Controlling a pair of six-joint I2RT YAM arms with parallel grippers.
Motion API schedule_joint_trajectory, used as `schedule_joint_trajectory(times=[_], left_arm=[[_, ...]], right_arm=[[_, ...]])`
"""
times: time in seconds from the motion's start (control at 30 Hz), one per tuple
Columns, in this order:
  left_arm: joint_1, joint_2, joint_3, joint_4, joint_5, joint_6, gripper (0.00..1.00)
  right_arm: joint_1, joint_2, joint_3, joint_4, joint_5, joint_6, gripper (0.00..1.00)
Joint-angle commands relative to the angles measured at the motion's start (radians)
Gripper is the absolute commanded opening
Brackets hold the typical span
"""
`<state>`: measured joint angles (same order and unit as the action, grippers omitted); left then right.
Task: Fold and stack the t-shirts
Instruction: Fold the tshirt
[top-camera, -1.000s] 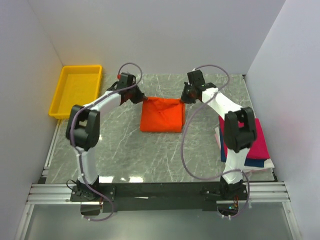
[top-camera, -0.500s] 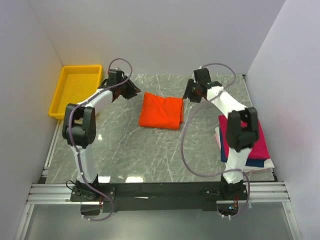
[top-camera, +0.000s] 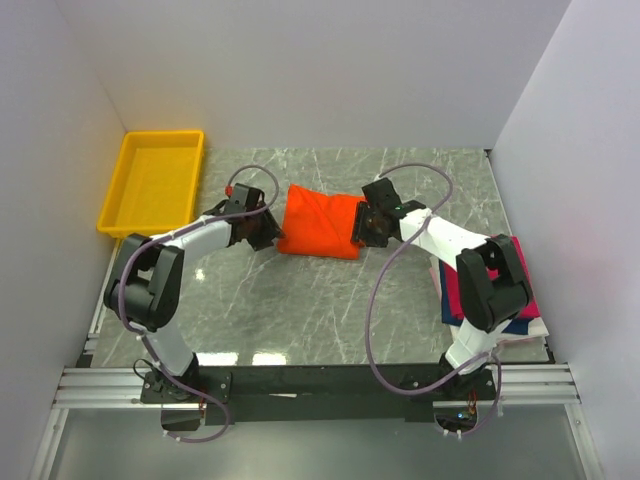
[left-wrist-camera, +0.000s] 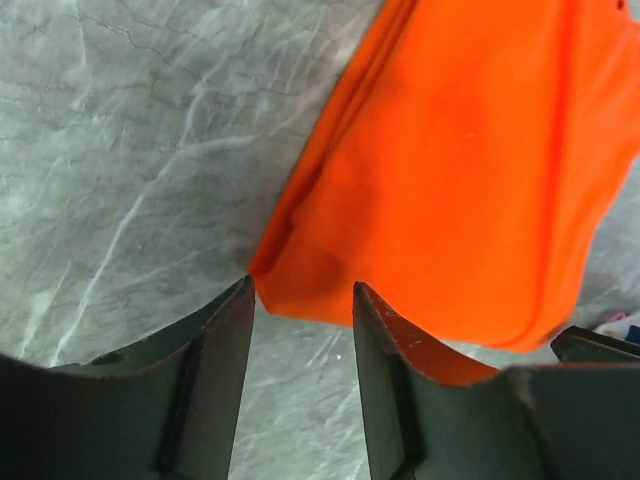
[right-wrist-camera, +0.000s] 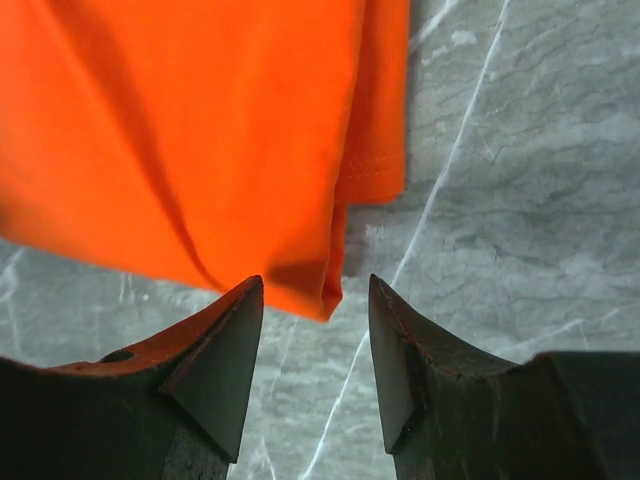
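Orange folded cloth t-shirt (top-camera: 320, 222) now has left gripper (top-camera: 262, 232) and right gripper (top-camera: 362, 228) lowered astride its near corners, fingers parted, likely regrasping.

Orange t-shirt (top-camera: 320, 225) folded, flat at centre; pink-topped shirt stack (top-camera: 528, 298) far right.

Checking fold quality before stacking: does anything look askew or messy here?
Mildly. The folded orange t-shirt lies slightly rotated on the table, and its left edge layers fan out unevenly. The stack of shirts at right is ragged too, navy and white edges poking out beneath the magenta.
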<state>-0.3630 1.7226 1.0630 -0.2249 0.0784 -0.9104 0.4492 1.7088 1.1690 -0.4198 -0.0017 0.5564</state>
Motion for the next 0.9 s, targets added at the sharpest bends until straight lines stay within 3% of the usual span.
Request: schedule_joint_trajectory(times=[0.0,0.23,0.33,0.37,0.4,0.47,0.5,0.73,0.83,0.87], left_arm=[[-0.011,0.014,0.000,0.047,-0.025,0.013,0.50],[-0.034,0.078,0.022,0.064,-0.011,0.008,0.47],[-0.040,0.089,0.022,0.073,0.004,0.004,0.41],[-0.042,0.094,0.020,0.075,0.006,0.004,0.36],[-0.042,0.098,0.022,0.073,0.003,0.001,0.21],[-0.042,0.104,0.025,0.058,-0.008,0.001,0.05],[-0.042,0.103,0.022,0.055,-0.012,-0.001,0.01],[-0.040,0.063,-0.011,0.042,-0.025,0.002,0.01],[-0.040,0.069,-0.018,0.050,-0.008,0.001,0.01],[-0.040,0.071,-0.023,0.053,-0.003,-0.001,0.01]], right_arm=[[0.016,0.032,0.012,0.053,0.048,0.017,0.53],[0.017,0.112,0.044,0.062,0.051,0.033,0.42],[0.017,0.120,0.043,0.065,0.060,0.037,0.26],[0.014,0.120,0.044,0.065,0.062,0.039,0.16],[0.014,0.121,0.046,0.064,0.062,0.039,0.12],[0.010,0.123,0.047,0.065,0.065,0.045,0.00],[0.005,0.123,0.049,0.064,0.062,0.045,0.00],[-0.030,0.066,0.000,0.091,0.034,0.045,0.00],[-0.030,0.028,-0.032,0.118,0.005,0.056,0.15],[-0.032,0.017,-0.041,0.127,0.005,0.060,0.29]])
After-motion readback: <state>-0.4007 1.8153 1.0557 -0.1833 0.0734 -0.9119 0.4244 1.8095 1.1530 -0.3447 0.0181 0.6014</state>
